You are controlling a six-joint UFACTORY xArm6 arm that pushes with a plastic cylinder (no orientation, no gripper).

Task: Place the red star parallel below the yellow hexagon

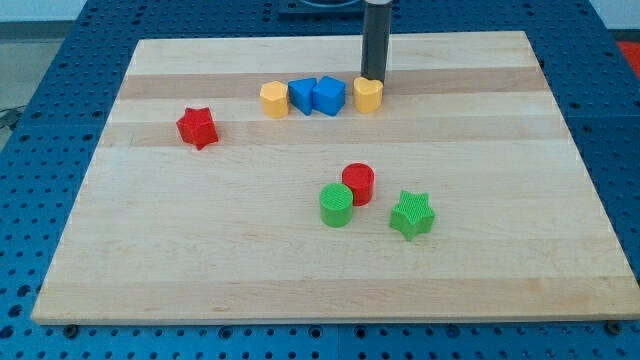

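In the camera view we see a pale wooden board [300, 280] lying on a blue perforated table [60, 60]. Our arm carries no gripper that could open or close, only a straight dark rod [377, 40] that comes down from the view's top, and my tip [374, 79] stands at the upper edge of a yellow heart-shaped block [368, 94], seemingly touching it, though we cannot tell for certain. That heart ends a row near the view's top: from the view's left come the yellow hexagon [274, 99], a blue block [302, 96] and a second blue block [328, 95] whose shapes we cannot make out exactly, then the heart, all close together or touching. The red star [198, 127] lies alone to the view's left of the row and a little lower, near the hexagon but not directly beneath it, and well apart from my tip. Toward the view's bottom, near the board's middle, a red cylinder [358, 184] touches a green cylinder [336, 204], and a green star [412, 214] sits just beside them on the view's right.
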